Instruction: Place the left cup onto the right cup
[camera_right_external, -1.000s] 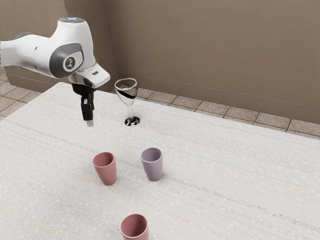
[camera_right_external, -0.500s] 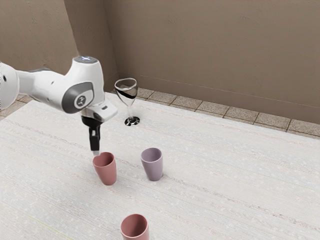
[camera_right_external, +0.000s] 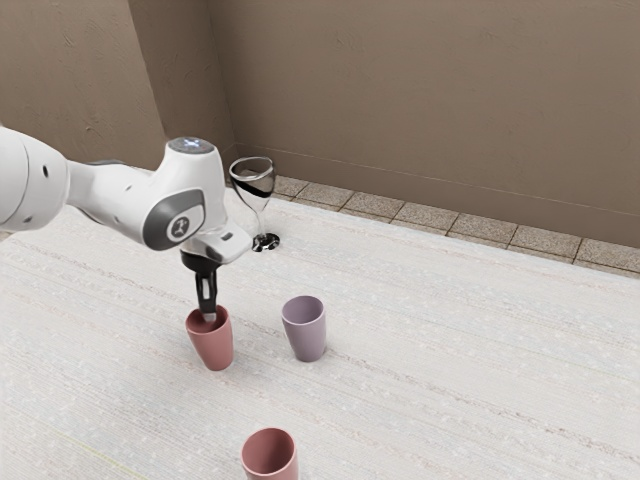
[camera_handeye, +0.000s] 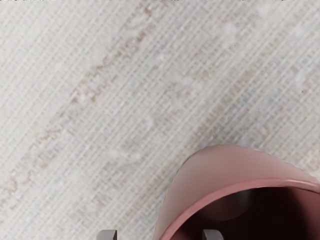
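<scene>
Gripper (camera_right_external: 207, 316) sits low at the rim of the pink cup (camera_right_external: 212, 345), pointing straight down. Fingers (camera_handeye: 107, 234) are spread. In the wrist view one tip is outside the cup wall and the other inside the mouth, and neither presses the wall. Pink cup stands upright on the table (camera_right_external: 450, 330). Purple cup (camera_right_external: 304, 330) stands upright near it, toward the exterior view's right, not touching. Second pink cup (camera_right_external: 269, 456) is nearer the camera. Wine glass (camera_right_external: 252, 185) stands beyond the arm.
</scene>
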